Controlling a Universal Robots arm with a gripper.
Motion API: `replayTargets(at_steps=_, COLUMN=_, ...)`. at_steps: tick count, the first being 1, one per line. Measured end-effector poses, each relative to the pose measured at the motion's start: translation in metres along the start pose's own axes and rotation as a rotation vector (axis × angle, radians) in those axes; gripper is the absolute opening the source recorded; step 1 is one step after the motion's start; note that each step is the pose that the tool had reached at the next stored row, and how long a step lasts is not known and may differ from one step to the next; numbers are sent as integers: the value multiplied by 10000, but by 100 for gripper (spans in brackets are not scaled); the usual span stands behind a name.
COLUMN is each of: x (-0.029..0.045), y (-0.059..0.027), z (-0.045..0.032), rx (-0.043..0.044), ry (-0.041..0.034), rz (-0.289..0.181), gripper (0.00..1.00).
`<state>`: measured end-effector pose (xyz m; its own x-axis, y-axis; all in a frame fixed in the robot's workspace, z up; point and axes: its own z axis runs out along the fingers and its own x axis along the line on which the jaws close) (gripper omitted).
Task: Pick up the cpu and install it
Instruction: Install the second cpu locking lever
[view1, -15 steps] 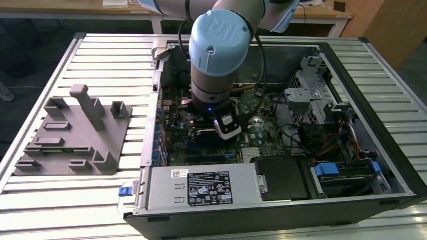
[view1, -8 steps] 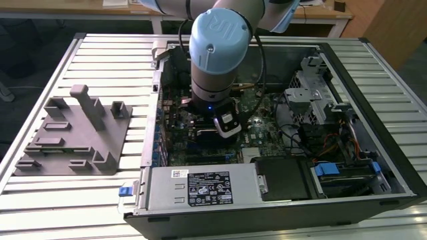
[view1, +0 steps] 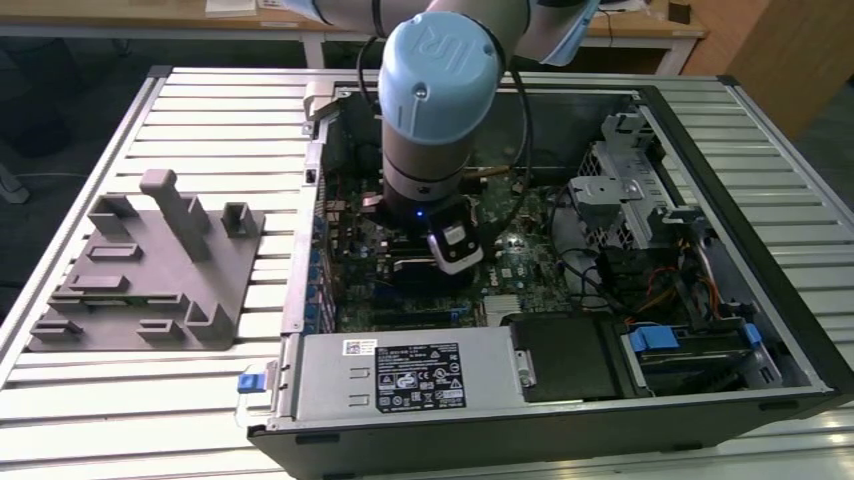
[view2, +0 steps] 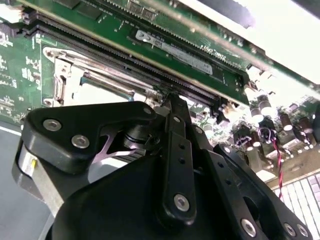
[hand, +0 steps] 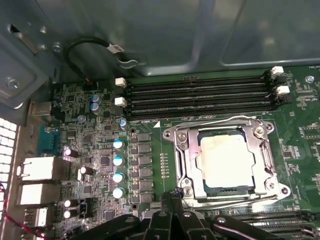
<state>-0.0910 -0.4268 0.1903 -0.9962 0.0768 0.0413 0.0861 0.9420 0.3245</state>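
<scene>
i see the cpu (hand: 226, 161) already sitting in its socket (hand: 226, 159); my gripper (hand: 172, 196) hovers beside it, fingers pinched together, empty.

Slatted metal table (view1: 187, 110), pale grey, ribs running along the exterior view's left-right. Two things sit directly on it. Grey plastic fixture block (view1: 147, 275) w/ upright posts and slots lies flat toward the exterior view's left, near the table's edge. Open computer case (view1: 787, 300), black frame, side panel off, takes up the middle and the exterior view's right, lying on its side, just beside the fixture w/ a strip of bare slats between. Bare table also shows past the case's right wall.
</scene>
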Motion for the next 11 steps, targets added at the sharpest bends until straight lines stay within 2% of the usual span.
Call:
replayTargets(at_steps=3, x=3, y=23, z=-64, rx=74, ry=-5, rz=3, gripper=11)
replayTargets(at_steps=6, x=7, y=54, z=-149, rx=194, ry=-17, rz=10, gripper=11)
replayTargets(at_steps=11, x=13, y=103, z=-271, rx=456, ry=-48, rz=36, gripper=11)
